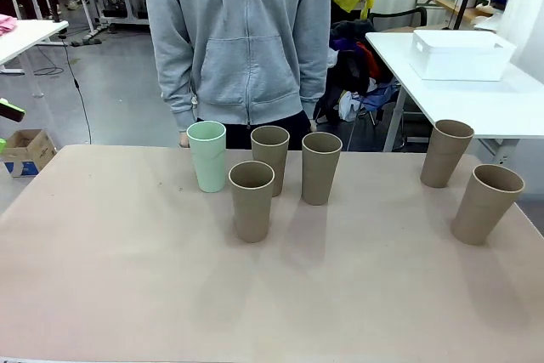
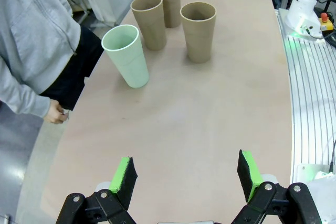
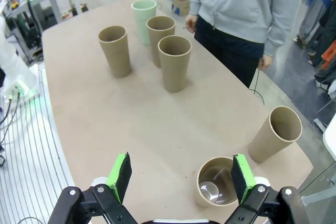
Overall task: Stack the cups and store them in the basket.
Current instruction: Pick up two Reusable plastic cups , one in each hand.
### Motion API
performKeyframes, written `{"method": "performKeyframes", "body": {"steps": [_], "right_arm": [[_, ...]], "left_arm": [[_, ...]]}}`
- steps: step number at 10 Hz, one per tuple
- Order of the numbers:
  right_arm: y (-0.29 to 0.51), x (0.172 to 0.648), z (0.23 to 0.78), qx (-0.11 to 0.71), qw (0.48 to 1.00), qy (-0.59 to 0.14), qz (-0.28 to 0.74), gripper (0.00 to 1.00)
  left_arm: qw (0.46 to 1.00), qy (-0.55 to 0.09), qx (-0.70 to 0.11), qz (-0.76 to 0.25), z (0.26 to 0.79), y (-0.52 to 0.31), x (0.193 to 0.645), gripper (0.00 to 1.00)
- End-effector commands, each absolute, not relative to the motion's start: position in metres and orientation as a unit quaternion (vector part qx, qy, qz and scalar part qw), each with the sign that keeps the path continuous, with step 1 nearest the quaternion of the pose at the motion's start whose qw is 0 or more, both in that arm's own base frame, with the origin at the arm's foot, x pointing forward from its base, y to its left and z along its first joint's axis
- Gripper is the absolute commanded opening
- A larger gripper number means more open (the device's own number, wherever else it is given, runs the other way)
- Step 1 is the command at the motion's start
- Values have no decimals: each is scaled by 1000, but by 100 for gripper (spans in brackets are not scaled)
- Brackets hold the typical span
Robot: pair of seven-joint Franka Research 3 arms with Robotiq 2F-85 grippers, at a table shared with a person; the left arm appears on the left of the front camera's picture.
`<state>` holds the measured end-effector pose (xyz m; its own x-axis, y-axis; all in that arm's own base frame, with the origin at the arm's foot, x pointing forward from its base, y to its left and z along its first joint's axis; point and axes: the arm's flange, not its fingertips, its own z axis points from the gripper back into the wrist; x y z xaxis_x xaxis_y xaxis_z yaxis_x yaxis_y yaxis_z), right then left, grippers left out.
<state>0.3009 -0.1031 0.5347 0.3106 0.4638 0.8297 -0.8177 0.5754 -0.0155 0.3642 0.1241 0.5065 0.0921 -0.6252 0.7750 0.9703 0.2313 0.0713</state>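
On the beige tabletop (image 1: 119, 278), a tall pale mint green matte cup (image 1: 206, 155) stands upright beside three tan-brown tapered cups (image 1: 252, 200), clustered before the person in a grey hoodie (image 1: 238, 31). Two further tan-brown cups stand apart at the robot's right. The white rectangular plastic basket (image 1: 459, 55) sits on a separate white table (image 1: 510, 104) beyond. The left gripper (image 2: 186, 174) gapes wide, the cluster well ahead of it. The right gripper (image 3: 180, 174) is also spread wide above the nearest right-hand cup (image 3: 215, 187), whose mouth shows just inside one green pad (image 3: 239, 174).
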Motion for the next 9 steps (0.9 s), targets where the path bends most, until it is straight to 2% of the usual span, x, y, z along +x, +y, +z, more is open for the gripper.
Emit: {"method": "performKeyframes", "body": {"steps": [1,9], "right_arm": [[-105,303,537,215,772,-431,416,100],[-105,303,537,215,772,-431,416,100]], "left_arm": [[688,-370,-245,-574,508,125,366,100],[688,-370,-245,-574,508,125,366,100]]}}
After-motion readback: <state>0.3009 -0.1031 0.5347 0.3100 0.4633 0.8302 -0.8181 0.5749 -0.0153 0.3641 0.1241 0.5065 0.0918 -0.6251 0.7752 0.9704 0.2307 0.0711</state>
